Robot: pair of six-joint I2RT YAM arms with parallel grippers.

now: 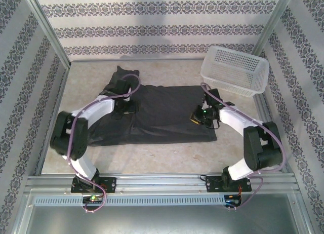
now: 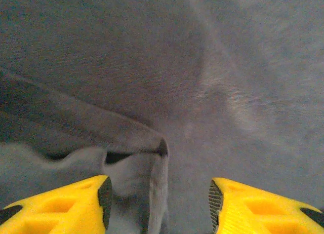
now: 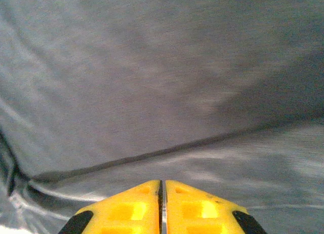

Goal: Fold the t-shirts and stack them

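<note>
Jaws, left: left jaws stand parted and hold nothing. My yellow fingers point(image 2: 66, 206) sit low over the cloth on the shirt's left half, either side of a folded hem.
Jaws, right: right jaws are pressed together, fingers point(image 3: 126, 211) meeting in a hairline seam. I cannot tell whether a layer of cloth is nipped between them.
Worktop: pale, matt worktop point(image 1: 152, 153), flat, with bare surface on the near side of the shirt.
T-shirt: dark charcoal t-shirt point(image 1: 167, 115) lies spread in the middle of the worktop between my two arms, with a sleeve poking out at the far left. I judge it is not yet a neat rectangle.
Basket: white plastic mesh basket point(image 1: 235, 69), rigid, at the far right, close to the shirt's far right corner.
Cloth: soft, fine knit, limp, with no print. I expect it to sag and drag rather than hold a crease.
Fold edge: a doubled edge point(image 2: 126, 130) runs diagonally to a corner just ahead of my left fingers. A long straight edge point(image 3: 152, 155) crosses in front of the right ones.
Doing it well: I would bite both layers squarely at that corner and match the grip on the right. Then I would lift both sides evenly and lay the cloth over slowly, so no wrinkle gets trapped.
</note>
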